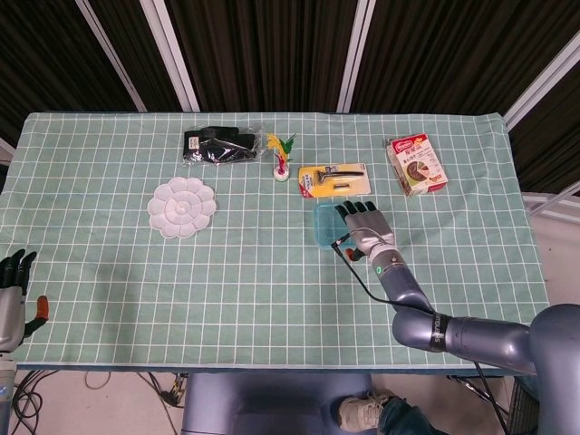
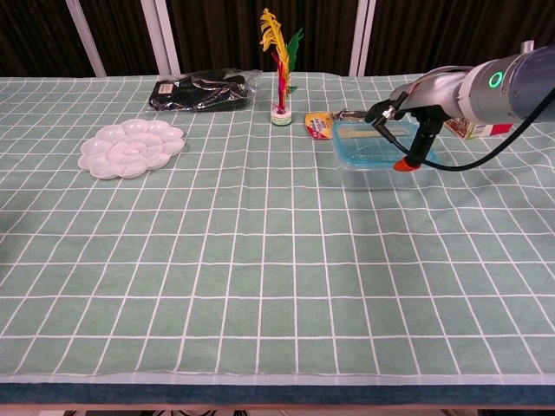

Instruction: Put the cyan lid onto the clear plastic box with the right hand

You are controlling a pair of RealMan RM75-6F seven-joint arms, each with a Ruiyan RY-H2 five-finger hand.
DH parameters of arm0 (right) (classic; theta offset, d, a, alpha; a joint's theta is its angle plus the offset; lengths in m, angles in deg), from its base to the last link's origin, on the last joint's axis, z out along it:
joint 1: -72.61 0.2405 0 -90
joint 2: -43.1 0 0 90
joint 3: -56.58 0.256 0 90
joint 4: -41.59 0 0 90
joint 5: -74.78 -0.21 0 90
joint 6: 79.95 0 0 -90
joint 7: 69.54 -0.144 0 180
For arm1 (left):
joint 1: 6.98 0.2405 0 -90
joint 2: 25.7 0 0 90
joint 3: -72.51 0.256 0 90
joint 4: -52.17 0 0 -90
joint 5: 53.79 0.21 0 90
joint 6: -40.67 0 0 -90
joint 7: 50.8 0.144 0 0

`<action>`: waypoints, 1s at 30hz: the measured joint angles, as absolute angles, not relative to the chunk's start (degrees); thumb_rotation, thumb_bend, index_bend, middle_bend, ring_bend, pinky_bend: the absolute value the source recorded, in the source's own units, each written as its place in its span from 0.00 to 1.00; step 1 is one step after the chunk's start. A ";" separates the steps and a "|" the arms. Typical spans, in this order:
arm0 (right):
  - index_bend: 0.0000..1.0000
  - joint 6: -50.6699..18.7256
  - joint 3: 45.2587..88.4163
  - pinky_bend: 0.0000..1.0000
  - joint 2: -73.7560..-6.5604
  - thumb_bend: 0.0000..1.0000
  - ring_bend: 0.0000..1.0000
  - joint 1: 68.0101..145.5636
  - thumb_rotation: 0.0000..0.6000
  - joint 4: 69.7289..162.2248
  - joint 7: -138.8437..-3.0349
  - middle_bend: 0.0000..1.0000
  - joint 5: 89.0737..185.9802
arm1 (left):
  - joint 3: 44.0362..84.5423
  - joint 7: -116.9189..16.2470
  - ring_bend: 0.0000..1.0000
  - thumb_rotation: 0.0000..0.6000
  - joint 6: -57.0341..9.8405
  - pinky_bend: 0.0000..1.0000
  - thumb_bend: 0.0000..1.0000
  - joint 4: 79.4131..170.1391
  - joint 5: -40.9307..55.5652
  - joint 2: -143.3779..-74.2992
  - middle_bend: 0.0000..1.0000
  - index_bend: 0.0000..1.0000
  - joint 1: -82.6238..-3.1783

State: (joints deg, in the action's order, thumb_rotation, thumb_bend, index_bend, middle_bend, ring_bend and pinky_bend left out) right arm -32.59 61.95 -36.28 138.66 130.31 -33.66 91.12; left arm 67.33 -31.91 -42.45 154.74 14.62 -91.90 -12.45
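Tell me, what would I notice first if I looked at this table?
Probably the right hand, tilted over the cyan lid of the clear plastic box at the table's right side. Next, the bright feather shuttlecock standing at the back, and the white flower-shaped palette on the left.

open cloth: front, left of clear plastic box (image 2: 375, 165) | blocked behind: yellow blister pack (image 1: 334, 179)

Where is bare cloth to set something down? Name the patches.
The near half of the table is bare, and so is the stretch between the white palette and the clear box. The far right is crowded: right hand, box, yellow card pack, snack box.
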 measured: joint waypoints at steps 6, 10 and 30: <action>0.00 -32.15 62.21 0.00 -34.79 0.39 0.00 138.78 1.00 131.69 -33.76 0.03 90.49 | 67.38 -31.92 0.00 1.00 -42.43 0.00 0.53 154.69 14.69 -91.92 0.00 0.06 -12.46; 0.00 -31.04 63.12 0.00 -33.34 0.39 0.00 138.47 1.00 133.49 -34.83 0.03 91.03 | 67.41 -31.91 0.00 1.00 -42.35 0.00 0.53 154.72 14.71 -91.92 0.00 0.06 -12.49; 0.50 -24.94 68.57 0.00 -39.79 0.39 0.00 133.59 1.00 130.92 -45.81 0.03 108.75 | 67.29 -32.52 0.00 1.00 -41.41 0.00 0.53 155.24 13.93 -91.38 0.00 0.06 -12.73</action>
